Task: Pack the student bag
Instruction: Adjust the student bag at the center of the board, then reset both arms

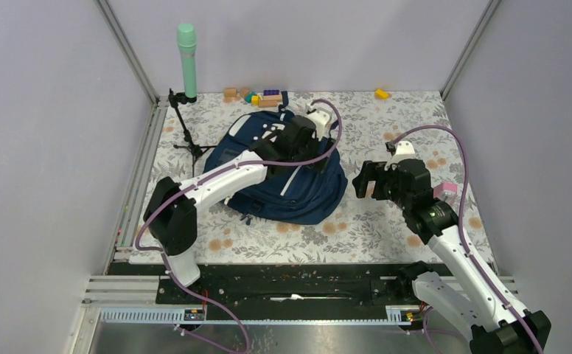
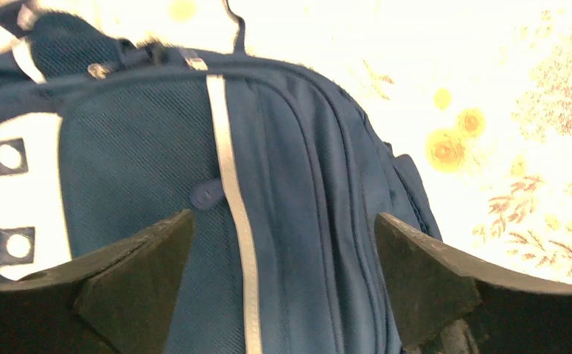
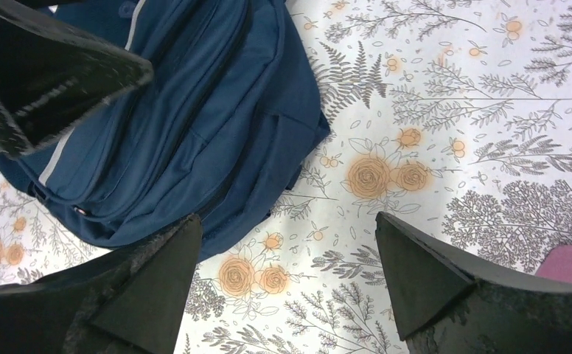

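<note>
The student bag (image 1: 287, 184) lay left of the table's (image 1: 386, 221) centre, long axis running roughly left to right. The left gripper (image 2: 283, 247), wide and empty, hung directly above it, the nearer; the right gripper (image 3: 283, 254), likewise wide and empty, stood off its right side.

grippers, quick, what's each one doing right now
Left gripper: open, empty, over the student bag.
Right gripper: open, empty, over the table.

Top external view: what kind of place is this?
Probably a robot test cell, not a classroom: plain grey panels on metal posts enclose a floral-covered table, the left arm and right arm are mounted at its near edge, and a tripod stands in the corner.
</note>
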Robot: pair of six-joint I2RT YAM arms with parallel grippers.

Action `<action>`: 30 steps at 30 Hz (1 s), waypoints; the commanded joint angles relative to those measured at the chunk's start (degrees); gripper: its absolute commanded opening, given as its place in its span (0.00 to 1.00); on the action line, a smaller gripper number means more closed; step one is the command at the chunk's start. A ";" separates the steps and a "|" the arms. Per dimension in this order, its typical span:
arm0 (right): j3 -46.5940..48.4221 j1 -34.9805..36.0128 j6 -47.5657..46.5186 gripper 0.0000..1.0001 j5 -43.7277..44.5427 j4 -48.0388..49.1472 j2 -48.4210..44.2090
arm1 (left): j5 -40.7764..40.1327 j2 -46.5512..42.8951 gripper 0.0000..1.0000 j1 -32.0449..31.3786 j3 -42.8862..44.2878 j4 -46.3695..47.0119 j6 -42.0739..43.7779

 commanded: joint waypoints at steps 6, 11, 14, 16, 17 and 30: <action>0.35 -0.66 3.23 1.00 6.31 -1.36 -1.14 | -3.56 -12.32 0.99 1.44 -4.13 4.52 0.12; 3.10 -1.53 -0.23 1.00 6.97 -2.15 -2.81 | -0.25 -23.93 0.99 6.89 -12.17 3.27 -3.85; 7.75 -3.04 -3.42 1.00 8.85 -4.22 -3.97 | 3.99 -30.67 0.99 16.71 -14.94 -0.14 -6.15; 10.05 -4.29 -4.99 1.00 9.89 -5.10 -5.67 | 3.91 -35.29 0.99 20.94 -15.55 -3.01 -5.43; 10.78 -4.62 -5.49 1.00 10.10 -5.04 -6.73 | 3.31 -37.93 0.99 22.43 -16.10 -4.09 -4.89; -8.73 -4.80 -13.10 1.00 15.92 13.89 -33.57 | -17.47 -75.83 0.99 24.24 -34.97 -4.15 -0.72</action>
